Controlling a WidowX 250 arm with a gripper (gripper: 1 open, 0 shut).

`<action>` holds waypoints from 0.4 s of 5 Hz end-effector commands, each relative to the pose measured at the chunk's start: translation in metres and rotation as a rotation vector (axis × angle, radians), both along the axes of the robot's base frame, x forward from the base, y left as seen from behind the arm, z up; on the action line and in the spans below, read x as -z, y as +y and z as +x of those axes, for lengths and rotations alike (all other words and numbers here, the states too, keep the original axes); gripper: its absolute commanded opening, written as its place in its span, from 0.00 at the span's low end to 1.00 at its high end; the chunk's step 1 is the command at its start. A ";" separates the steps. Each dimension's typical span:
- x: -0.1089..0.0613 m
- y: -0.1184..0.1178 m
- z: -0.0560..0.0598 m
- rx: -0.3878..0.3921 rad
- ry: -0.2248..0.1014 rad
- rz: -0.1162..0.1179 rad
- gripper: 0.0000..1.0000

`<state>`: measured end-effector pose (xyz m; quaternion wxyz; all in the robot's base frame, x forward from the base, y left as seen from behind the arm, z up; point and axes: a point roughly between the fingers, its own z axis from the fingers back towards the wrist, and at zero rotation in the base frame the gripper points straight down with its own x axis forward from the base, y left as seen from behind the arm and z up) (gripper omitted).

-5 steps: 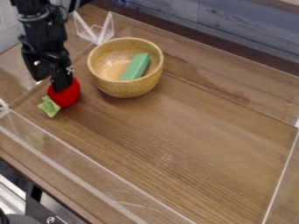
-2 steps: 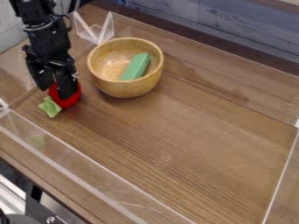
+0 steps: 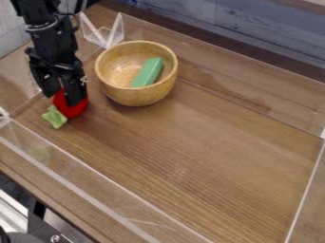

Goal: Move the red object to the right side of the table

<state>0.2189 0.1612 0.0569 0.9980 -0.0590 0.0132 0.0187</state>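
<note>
Tool (image 3: 64, 93) low over the red object (image 3: 72, 105) at the far left of the worktop (image 3: 216, 142), its two dark fingers spread wide and standing to either side of the fruit's upper half, pointing straight down. You have not gripped anything yet: the fruit sits on the wood, its light green leafy piece (image 3: 53, 117) sticking out toward the near-left corner, close to the clear plastic wall (image 3: 26, 128) on that side. Just to the right stands the tan wooden bowl (image 3: 136, 73) with the green block (image 3: 151, 69) lying inside it, near the fruit but apart from it.

The step in hand looks like the grasp itself. To do it well, centre your fingers on the round red body, not on the leaf, which would likely slip or bend. Sink until the pads sit below the widest part of the fruit, then close gently, since a small rounded toy can squirt out sideways under a hard squeeze. Whether the fingertips already touch the fruit cannot be told from this view. Once it is held, lift clear of the bowl's rim before you carry it across the open wood to the right side, where bare worktop awaits
</note>
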 end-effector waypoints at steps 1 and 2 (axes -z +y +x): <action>-0.016 0.000 0.004 0.002 -0.048 0.031 1.00; -0.017 -0.001 0.003 -0.001 -0.046 0.025 1.00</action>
